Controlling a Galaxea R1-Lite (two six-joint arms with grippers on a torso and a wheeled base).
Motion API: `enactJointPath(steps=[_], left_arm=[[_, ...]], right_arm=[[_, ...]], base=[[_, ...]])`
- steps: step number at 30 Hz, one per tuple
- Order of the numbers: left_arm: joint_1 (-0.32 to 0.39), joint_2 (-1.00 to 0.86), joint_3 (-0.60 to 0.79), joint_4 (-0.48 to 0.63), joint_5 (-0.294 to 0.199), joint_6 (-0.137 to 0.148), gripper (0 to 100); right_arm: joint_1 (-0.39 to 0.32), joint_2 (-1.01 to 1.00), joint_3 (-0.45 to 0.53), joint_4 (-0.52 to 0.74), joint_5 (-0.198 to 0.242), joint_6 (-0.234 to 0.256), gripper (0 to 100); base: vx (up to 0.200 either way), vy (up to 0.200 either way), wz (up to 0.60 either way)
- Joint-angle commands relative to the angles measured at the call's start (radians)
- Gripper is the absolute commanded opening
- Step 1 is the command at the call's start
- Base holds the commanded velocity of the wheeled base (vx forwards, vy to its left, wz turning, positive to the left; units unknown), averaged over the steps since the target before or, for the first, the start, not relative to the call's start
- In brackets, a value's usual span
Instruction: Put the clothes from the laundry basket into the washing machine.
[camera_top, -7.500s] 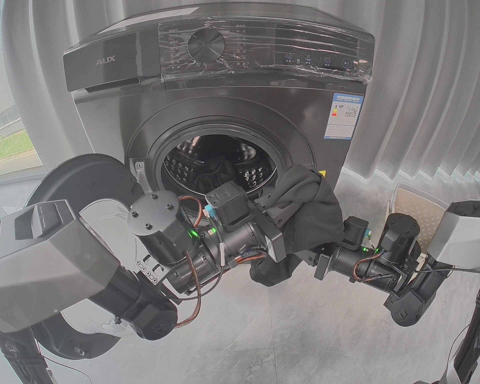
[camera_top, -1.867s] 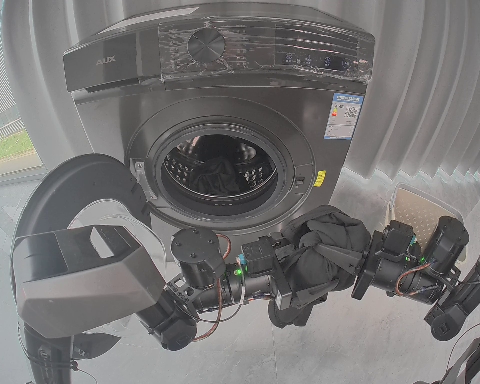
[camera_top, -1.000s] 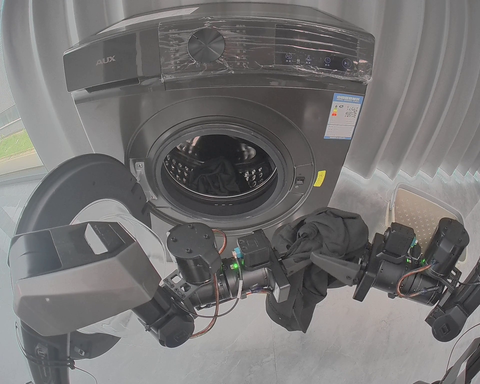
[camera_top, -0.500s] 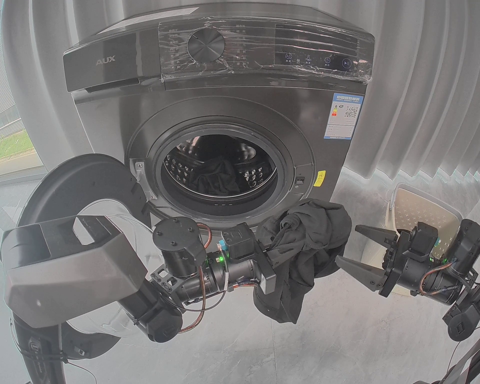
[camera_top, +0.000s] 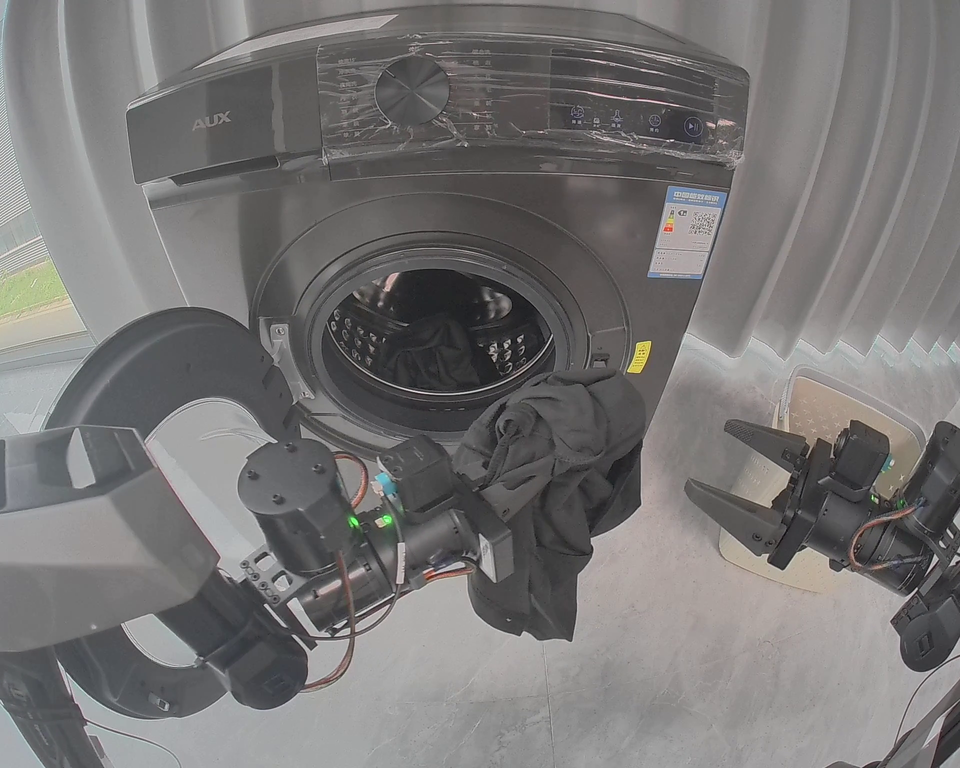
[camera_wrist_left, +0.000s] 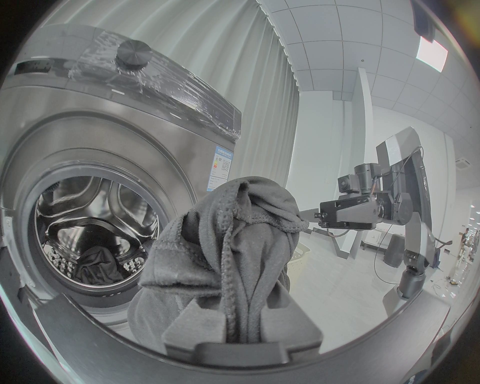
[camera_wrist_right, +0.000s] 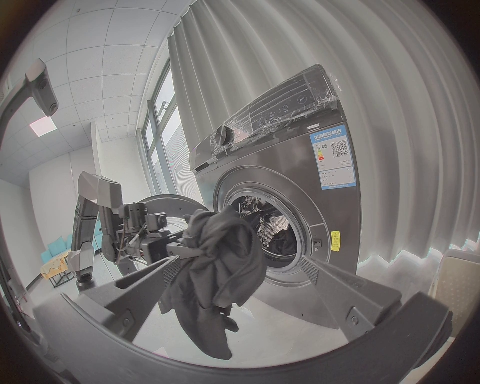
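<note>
A dark grey garment (camera_top: 560, 470) hangs bunched from my left gripper (camera_top: 505, 505), which is shut on it just below and in front of the washing machine's round opening (camera_top: 440, 335). In the left wrist view the cloth (camera_wrist_left: 235, 245) is pinched between the two fingers (camera_wrist_left: 200, 325). Another dark piece of clothing (camera_top: 430, 355) lies inside the drum. My right gripper (camera_top: 735, 470) is open and holds nothing, out to the right in front of the laundry basket (camera_top: 880, 420). From the right wrist view the garment (camera_wrist_right: 215, 270) dangles before the machine (camera_wrist_right: 285, 200).
The machine's door (camera_top: 160, 380) is swung wide open to the left, behind my left arm. The pale laundry basket stands on the floor at the right, near the curtain (camera_top: 860, 170). Bare tiled floor (camera_top: 640, 660) lies below the hanging garment.
My right gripper has let go of the garment, opened and pulled back to the right. My left gripper has carried the garment down and left.
</note>
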Motion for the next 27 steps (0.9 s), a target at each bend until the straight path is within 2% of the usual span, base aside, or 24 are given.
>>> enactJointPath(steps=[1,6,8,12,15,17,19,22,27], left_arm=[[0.005,-0.159,0.114,0.000,0.019,-0.019,0],[0.040,-0.234,0.166,0.000,0.080,-0.026,0],[0.080,-0.275,0.257,0.000,0.138,-0.026,0],[0.110,-0.295,0.319,0.000,0.175,-0.032,0],[0.132,-0.297,0.315,0.000,0.264,-0.025,0],[0.132,-0.289,0.310,0.002,0.305,-0.023,0],[0.133,-0.281,0.316,0.002,0.324,-0.012,0],[0.140,-0.269,0.315,0.003,0.364,0.021,0],[0.143,-0.255,0.313,0.002,0.385,0.035,0]], right_arm=[[0.015,-0.015,-0.031,-0.001,0.000,-0.015,100],[0.014,-0.034,-0.029,0.001,0.000,-0.010,100],[0.014,-0.030,-0.026,0.001,0.002,-0.009,100],[0.017,-0.027,-0.025,0.001,0.000,-0.009,100],[0.035,-0.023,-0.005,0.001,-0.003,-0.016,100],[0.038,-0.023,0.006,0.001,-0.004,-0.015,100],[0.037,-0.023,0.004,-0.001,-0.004,-0.015,100],[0.037,-0.026,-0.003,-0.001,-0.006,-0.013,100],[0.037,-0.026,-0.002,-0.001,-0.006,-0.013,100]], base=[[0.000,0.000,0.00],[0.000,0.000,0.00],[0.000,0.000,0.00],[0.000,0.000,0.00],[0.000,0.000,0.00],[0.000,0.000,0.00],[0.000,0.000,0.00],[0.000,0.000,0.00],[0.000,0.000,0.00]])
